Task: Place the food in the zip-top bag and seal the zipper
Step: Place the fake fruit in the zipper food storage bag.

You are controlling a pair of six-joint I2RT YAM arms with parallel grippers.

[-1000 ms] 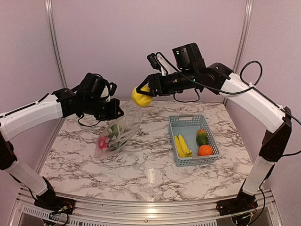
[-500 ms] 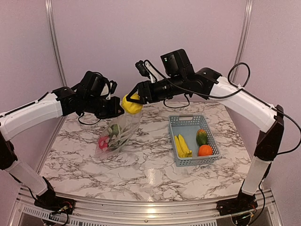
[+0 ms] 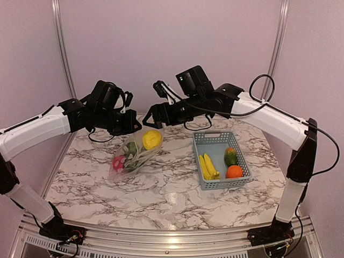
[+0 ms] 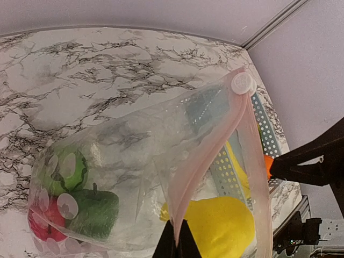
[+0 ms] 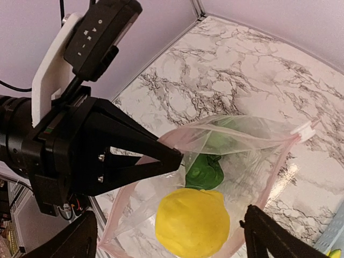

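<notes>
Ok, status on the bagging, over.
Left gripper shut on bag rim, holding it open. Right gripper open above the mouth. Yellow pepper inside bag; bananas, orange in basket. Nothing in the way.

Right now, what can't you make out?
Left gripper: left wrist view, bottom edge cuts off all but its tips pinching the zip-top bag.
Red-pink food: left wrist view, blurred by crinkled plastic.
Bananas in the basket: top view, too small to count.
Right gripper: right wrist view, only finger ends show.
</notes>
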